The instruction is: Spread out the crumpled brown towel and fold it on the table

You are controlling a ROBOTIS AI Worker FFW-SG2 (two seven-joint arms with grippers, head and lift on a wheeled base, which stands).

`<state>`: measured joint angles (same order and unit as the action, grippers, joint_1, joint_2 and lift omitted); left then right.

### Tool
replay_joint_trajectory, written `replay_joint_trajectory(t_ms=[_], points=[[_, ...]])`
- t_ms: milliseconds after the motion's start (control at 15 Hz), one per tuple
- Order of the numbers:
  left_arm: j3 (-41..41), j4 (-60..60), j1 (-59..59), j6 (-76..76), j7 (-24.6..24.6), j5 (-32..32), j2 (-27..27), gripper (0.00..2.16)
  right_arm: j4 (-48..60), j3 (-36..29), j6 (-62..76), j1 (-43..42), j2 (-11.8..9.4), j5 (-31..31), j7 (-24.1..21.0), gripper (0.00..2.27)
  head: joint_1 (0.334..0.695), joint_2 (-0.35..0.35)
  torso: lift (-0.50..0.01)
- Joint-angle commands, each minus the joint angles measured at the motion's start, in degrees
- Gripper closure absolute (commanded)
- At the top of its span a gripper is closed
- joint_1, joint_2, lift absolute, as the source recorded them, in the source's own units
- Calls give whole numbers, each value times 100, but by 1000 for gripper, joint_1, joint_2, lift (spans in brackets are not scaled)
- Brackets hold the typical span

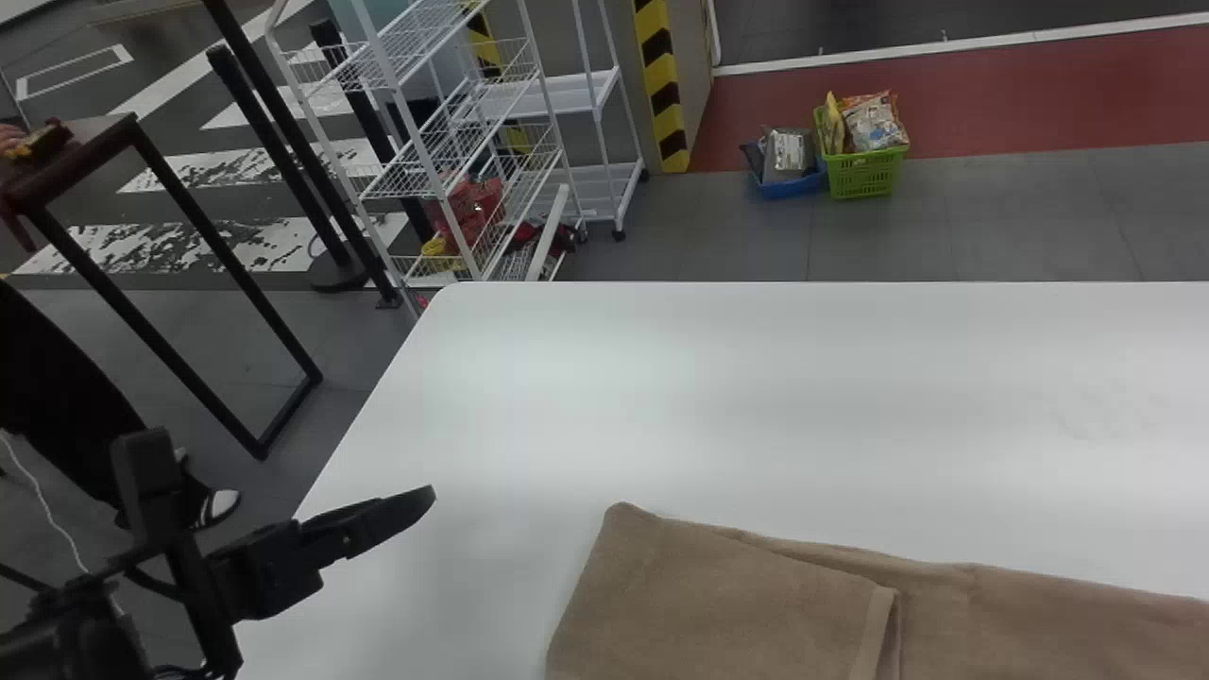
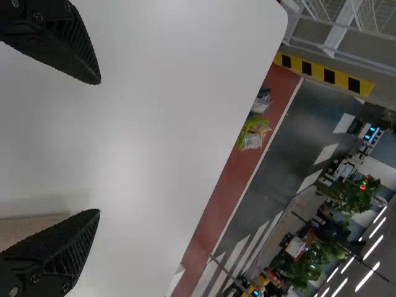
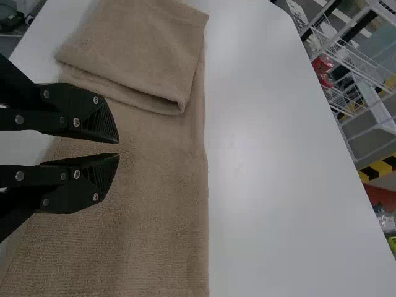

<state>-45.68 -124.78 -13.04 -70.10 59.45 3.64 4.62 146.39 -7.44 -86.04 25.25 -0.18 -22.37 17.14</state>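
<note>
- The head view shows the brown towel (image 1: 727,604) on the near part of the white tabletop (image 1: 756,378), its left end folded over.
- The right wrist view adds the length past the fold, with the right gripper (image 3: 119,148) above it, jaws slightly parted, holding nothing.
- The left gripper (image 1: 392,515) is over the tabletop's left side, jaws wide apart and bare.
- Behind: a wire rack (image 1: 444,123) and green basket (image 1: 864,173); the left wrist view adds plants (image 2: 359,198).
</note>
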Motion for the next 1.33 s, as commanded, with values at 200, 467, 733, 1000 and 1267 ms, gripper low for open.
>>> replay_joint_trajectory(t_ms=[200,467,733,1000,1267], points=[[-11,138,21,35,-12,-21,74,70,-656,999,1524,85,23,532,-264,441,695,350,-127],[-3,366,56,176,-12,-30,162,70,-849,1438,1805,147,23,550,-466,444,695,350,-127],[-3,551,92,334,-21,-4,241,70,-911,1605,1805,147,23,576,-572,448,695,350,-127],[-3,674,144,387,-12,5,277,70,-1192,1834,1823,85,23,567,-616,451,695,350,-127],[-38,700,153,405,5,14,312,70,-1289,1939,1823,41,23,585,-625,458,695,350,-127]])
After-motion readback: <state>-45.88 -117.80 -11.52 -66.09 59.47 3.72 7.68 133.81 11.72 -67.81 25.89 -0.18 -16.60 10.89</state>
